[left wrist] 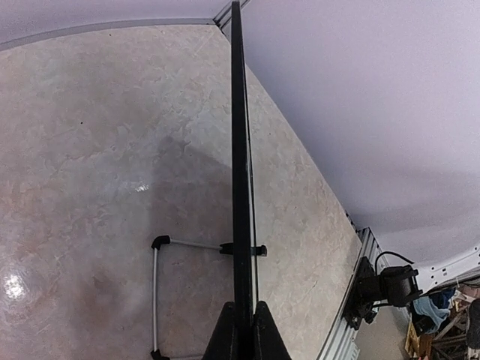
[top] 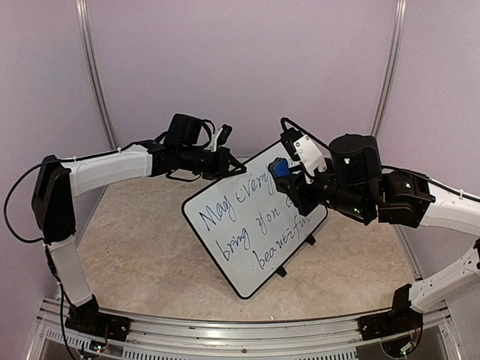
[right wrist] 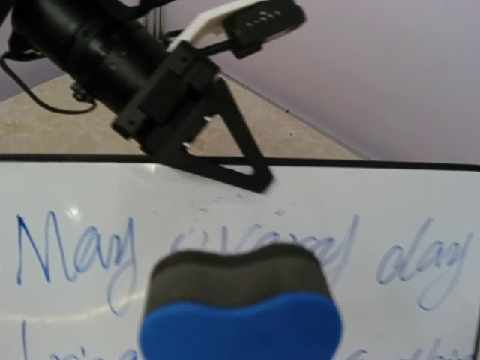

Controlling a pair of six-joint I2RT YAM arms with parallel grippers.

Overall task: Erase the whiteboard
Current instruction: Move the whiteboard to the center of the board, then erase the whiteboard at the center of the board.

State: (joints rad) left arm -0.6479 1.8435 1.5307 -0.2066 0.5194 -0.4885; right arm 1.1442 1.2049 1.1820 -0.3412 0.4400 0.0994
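I read the whiteboard [top: 253, 219] as smooth glossy white, rim matt black. My eraser [right wrist: 240, 307]: blue plastic-looking back, fuzzy dark felt pad. The table [left wrist: 82, 150]: marbled beige, faint sheen.

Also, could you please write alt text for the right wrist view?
A blue eraser with dark felt fills the lower centre, facing the whiteboard, where blue handwriting reads "May", a smeared word, "day". The left gripper clamps the board's top rim.
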